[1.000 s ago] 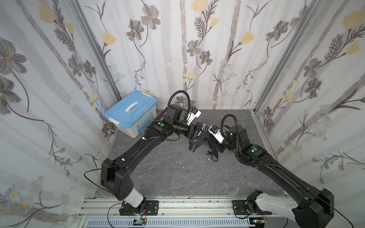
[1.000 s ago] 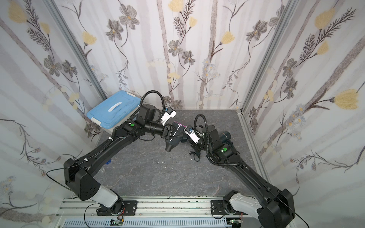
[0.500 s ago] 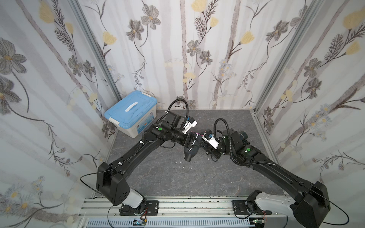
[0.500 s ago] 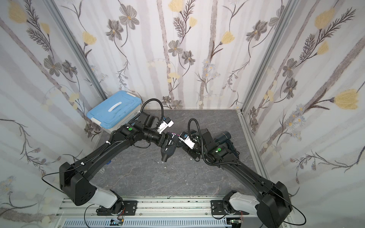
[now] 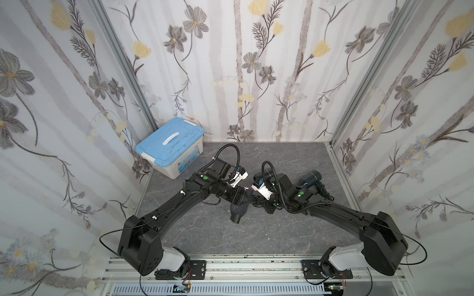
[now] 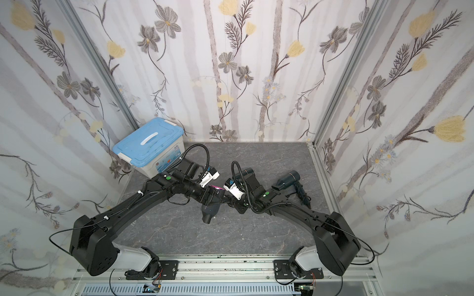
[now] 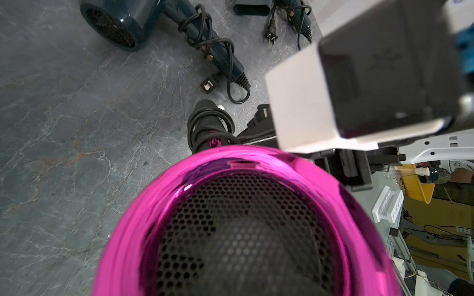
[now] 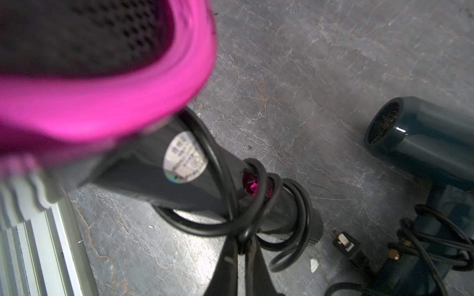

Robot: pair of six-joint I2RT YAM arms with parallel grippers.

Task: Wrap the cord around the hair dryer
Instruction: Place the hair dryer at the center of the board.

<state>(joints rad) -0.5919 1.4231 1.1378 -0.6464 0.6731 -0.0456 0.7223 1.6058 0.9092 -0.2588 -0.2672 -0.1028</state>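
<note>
Closing since a second ago, right jaws pinch the cord (left jaws grip the hair dryer).

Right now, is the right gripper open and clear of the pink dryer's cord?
No, the right gripper is pinched shut on the black cord looped around the pink dryer's handle.

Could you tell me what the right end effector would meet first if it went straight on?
It is pinching the cord, so the right end effector would likely press next into the black handle of the pink hair dryer, right behind that loop.
</note>
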